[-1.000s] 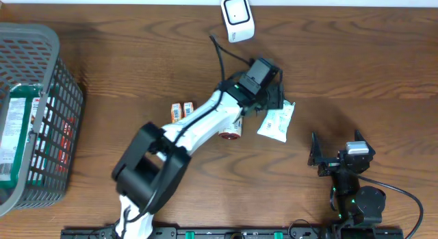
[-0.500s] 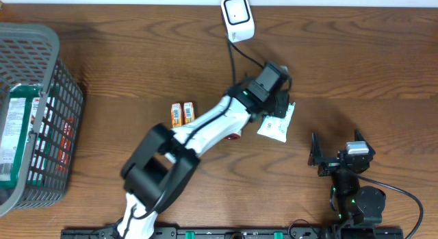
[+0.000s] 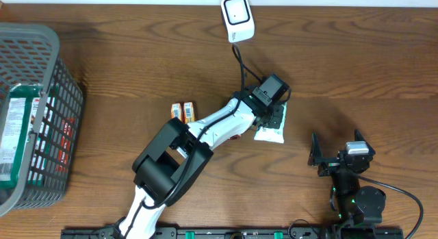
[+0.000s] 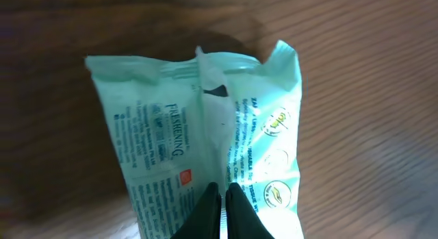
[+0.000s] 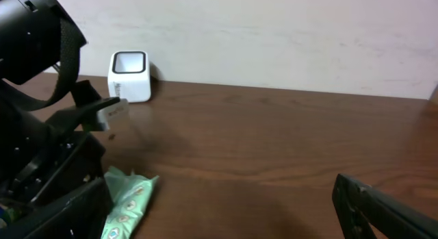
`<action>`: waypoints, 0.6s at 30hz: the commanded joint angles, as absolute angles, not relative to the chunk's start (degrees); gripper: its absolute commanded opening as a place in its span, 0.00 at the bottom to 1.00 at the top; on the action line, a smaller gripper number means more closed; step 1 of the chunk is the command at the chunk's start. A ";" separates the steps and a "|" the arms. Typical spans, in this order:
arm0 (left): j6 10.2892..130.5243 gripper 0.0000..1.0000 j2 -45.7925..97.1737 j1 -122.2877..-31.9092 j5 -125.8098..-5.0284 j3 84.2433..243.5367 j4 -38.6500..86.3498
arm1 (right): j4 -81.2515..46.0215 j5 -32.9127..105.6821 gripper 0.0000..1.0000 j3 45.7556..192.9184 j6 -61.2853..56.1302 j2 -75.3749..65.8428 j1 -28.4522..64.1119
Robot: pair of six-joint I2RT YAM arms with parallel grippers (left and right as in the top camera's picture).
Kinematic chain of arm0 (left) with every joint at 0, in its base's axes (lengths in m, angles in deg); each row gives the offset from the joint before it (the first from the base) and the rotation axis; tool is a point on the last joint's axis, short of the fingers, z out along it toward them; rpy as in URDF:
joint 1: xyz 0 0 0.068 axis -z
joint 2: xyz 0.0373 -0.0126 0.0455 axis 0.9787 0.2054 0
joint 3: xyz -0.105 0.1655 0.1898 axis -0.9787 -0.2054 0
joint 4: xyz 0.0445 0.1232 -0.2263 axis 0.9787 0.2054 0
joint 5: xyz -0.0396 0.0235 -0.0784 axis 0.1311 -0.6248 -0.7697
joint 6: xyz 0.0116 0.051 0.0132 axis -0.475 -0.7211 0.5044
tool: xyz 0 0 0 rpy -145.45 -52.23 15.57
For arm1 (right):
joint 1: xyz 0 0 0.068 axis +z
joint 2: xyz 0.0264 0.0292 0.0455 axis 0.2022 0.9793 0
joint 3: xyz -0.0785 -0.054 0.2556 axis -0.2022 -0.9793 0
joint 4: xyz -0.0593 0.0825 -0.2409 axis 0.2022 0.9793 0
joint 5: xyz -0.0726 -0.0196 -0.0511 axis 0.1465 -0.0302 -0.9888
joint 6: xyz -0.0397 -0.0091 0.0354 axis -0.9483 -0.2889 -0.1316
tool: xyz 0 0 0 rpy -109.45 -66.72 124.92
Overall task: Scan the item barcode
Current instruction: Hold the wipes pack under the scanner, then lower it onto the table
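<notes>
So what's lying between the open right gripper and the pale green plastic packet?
Nothing: only bare brown wooden table separates the right gripper from the pale green plastic packet, clearest in the overhead view.

Smooth brown wood-grain table (image 3: 356,61), faint sheen. Pale green wipes packet (image 4: 171,129): thin plastic film, crinkled, slightly glossy, printed. At 12 o'clock, scanner (image 3: 237,18) in smooth white plastic, dark glossy window. At 9 o'clock, basket (image 3: 68,102) of matt grey plastic lattice. Left gripper (image 4: 222,194): matt black plastic.
</notes>
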State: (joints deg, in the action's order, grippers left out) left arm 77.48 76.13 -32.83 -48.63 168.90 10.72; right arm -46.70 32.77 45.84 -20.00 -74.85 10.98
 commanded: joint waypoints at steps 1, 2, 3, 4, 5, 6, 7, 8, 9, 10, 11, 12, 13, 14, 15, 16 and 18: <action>77.76 0.07 73.87 -33.05 -46.10 168.63 11.42 | -46.48 32.70 0.99 45.78 -19.30 -75.16 10.80; 77.72 0.08 73.22 -33.07 -46.03 168.63 11.45 | -46.48 32.70 0.99 45.78 -19.30 -75.16 10.78; 77.74 0.07 72.54 -33.07 -45.70 168.63 11.47 | -46.48 32.70 0.99 45.78 -19.30 -75.16 10.78; 77.74 0.07 71.75 -33.07 -45.44 168.63 11.49 | -46.48 32.70 0.99 45.78 -19.30 -75.16 10.78; 77.74 0.08 70.64 -33.07 -44.76 168.63 11.47 | -46.48 32.70 0.99 45.78 -19.30 -75.16 10.78; 77.72 0.08 69.74 -33.07 -44.41 168.63 11.47 | -46.48 32.70 0.99 45.78 -19.30 -75.16 10.78; 77.72 0.08 68.87 -33.07 -44.37 168.63 11.47 | -46.48 32.70 0.99 45.78 -19.30 -75.16 10.78; 77.67 0.08 67.95 -33.07 -44.37 168.63 11.49 | -46.48 32.70 0.99 45.78 -19.30 -75.16 10.78; 77.59 0.08 66.88 -33.13 -44.37 168.63 11.60 | -46.48 32.70 0.99 45.78 -19.30 -75.16 10.78; 77.43 0.10 65.63 -33.20 -44.37 168.63 11.77 | -46.48 32.70 0.99 45.78 -19.30 -75.16 10.78; 76.89 0.12 64.08 -33.37 -44.37 168.63 12.01 | -46.48 32.70 0.99 45.78 -19.30 -75.16 10.78; 75.90 0.17 62.75 -33.59 -44.35 168.65 12.34 | -46.48 32.70 0.99 45.78 -19.30 -75.16 10.80; 74.88 0.17 61.24 -34.03 -44.22 168.74 12.95 | -46.48 32.70 0.99 45.78 -19.30 -75.16 10.80; 74.44 0.17 59.27 -34.86 -43.34 169.03 14.42 | -46.48 32.70 0.99 45.78 -19.30 -75.16 10.78; 74.46 0.17 57.15 -36.02 -41.70 169.53 16.52 | -46.48 32.70 0.99 45.78 -19.30 -75.16 10.78; 74.46 0.24 55.03 -37.35 -40.22 170.25 18.81 | -46.48 32.70 0.99 45.78 -19.30 -75.16 10.78; 74.26 0.32 50.44 -41.11 -37.62 172.35 24.17 | -46.48 32.70 0.99 45.78 -19.30 -75.16 10.80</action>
State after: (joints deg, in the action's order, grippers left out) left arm 75.34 56.43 -36.26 -43.17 169.20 20.93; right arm -46.72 32.77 45.84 -20.00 -74.85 10.98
